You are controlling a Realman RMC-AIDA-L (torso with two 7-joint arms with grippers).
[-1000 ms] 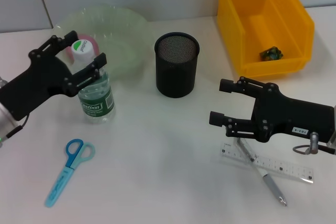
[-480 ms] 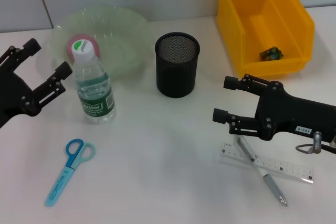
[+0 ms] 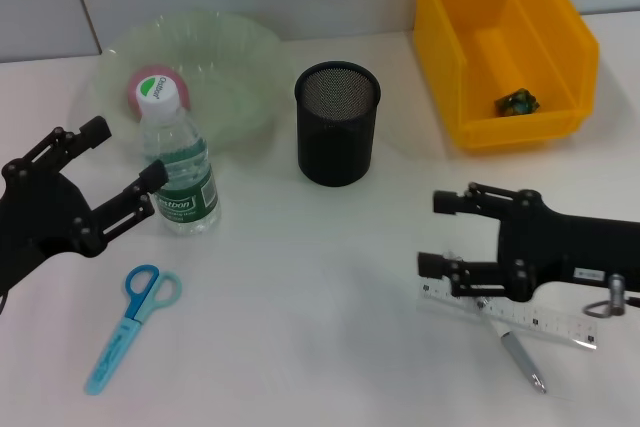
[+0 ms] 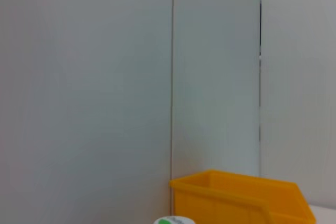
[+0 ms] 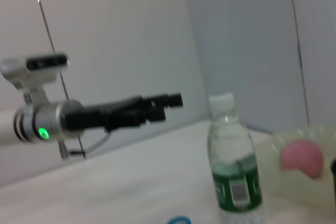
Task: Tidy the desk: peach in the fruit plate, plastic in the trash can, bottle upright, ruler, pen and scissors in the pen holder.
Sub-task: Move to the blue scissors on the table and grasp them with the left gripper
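Bottle upright on the tabletop, both end effectors released and holding nothing.

The bottle (image 3: 178,162) stands upright just in front of the pale green fruit plate (image 3: 240,67), where the pink peach (image 3: 143,82) lies behind its cap. The left end effector (image 3: 122,173) is spread wide just beside the bottle, not touching it. The blue scissors (image 3: 132,325) lie flat nearer the robot. The right end effector (image 3: 440,235) hovers with its fingers parted over the end of the ruler (image 3: 545,321), which the pen (image 3: 518,351) crosses. The black mesh pen holder (image 3: 337,123) stands mid-table, and the yellow trash can (image 3: 505,42) holds a small dark scrap of plastic (image 3: 517,101).
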